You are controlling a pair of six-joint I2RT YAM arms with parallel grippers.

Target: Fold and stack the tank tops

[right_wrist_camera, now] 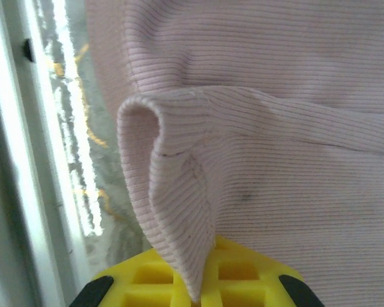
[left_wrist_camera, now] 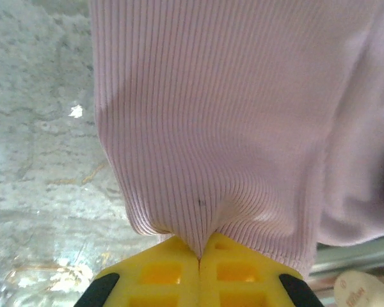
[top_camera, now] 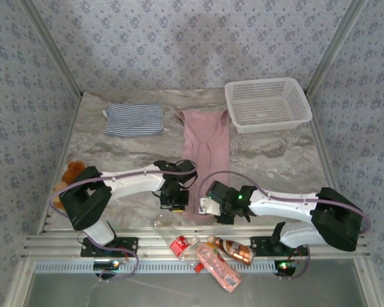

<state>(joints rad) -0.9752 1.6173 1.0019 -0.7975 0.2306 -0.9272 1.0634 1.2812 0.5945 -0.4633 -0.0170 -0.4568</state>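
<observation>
Pinching pink tank top [top_camera: 206, 144] at its hem, left fingers [left_wrist_camera: 157, 272] and right fingers [right_wrist_camera: 243, 275]; striped tank top [top_camera: 134, 119] folded, pink fold, stacking remain.

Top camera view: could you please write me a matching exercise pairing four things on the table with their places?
1. striped top
2. pink top
3. basket
4. plush toy

A. far right corner
B. left edge, near side
C. centre, laid out lengthwise
D. far left, folded

Pairs: 1-D, 2-C, 3-A, 4-B
</observation>
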